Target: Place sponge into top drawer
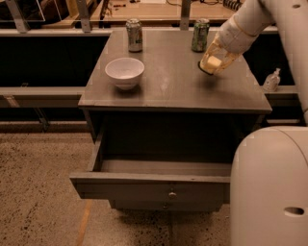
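Robot test bay, looking like a lab or office workspace.
Speckled brown floor (38, 192) is spreading beneath a grey wooden cabinet (168, 81). Metal railing posts (84, 14) and a cluttered wooden desk (154, 8) are standing behind. The gripper (208, 67) is hovering over the cabinet's right rear, clasping the pale yellow sponge (213, 61).

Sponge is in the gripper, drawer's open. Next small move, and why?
Probably carry it toward the camera, past the cabinet top's front edge. The gripper holds the sponge just above that top, near the green can, while the open top drawer sits lower and nearer the camera.
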Tool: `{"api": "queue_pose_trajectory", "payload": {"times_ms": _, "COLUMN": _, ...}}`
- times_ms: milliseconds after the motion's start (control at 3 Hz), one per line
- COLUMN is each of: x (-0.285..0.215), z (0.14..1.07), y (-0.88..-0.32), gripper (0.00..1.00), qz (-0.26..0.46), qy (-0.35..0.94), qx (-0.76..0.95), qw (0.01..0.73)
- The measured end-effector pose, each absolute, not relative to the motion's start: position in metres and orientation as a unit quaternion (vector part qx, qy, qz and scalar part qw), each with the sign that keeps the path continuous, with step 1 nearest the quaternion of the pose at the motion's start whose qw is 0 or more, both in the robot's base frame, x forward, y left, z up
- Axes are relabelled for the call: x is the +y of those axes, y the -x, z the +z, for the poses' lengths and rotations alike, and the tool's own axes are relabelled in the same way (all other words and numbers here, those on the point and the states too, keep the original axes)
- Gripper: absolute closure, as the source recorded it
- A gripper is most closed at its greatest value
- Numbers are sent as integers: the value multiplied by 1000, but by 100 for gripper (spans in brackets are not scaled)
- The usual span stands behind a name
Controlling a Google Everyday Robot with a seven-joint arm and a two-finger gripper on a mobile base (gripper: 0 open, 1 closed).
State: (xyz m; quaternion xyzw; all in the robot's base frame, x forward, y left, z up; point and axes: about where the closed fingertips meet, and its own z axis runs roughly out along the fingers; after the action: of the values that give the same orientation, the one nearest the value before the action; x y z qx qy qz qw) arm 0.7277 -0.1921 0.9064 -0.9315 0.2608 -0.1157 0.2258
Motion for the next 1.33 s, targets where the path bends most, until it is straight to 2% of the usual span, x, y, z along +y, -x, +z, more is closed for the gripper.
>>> {"api": "queue_pose_trajectory", "payload": {"times_ms": 333, "x": -180, "z": 917, "y": -716, "gripper": 100, "qz": -90, "qy": 922, "qx": 260, "qw": 271}}
{"api": "queue_pose_trajectory", "payload": {"times_ms": 667, "x": -178, "z": 915, "y": -721, "gripper": 100, "qz": -94, "qy": 921, "qx": 261, "qw": 274}}
{"api": "queue_pose_trajectory", "payload": {"times_ms": 1000, "x": -175, "z": 924, "y": -702, "gripper": 100, "qz": -69, "qy": 909, "qx": 290, "qw": 291}}
{"api": "queue_pose_trajectory", "payload": {"times_ms": 1333, "x": -154, "z": 941, "y": -647, "gripper": 100, "qz": 0, "qy": 876, "qx": 337, "qw": 345}}
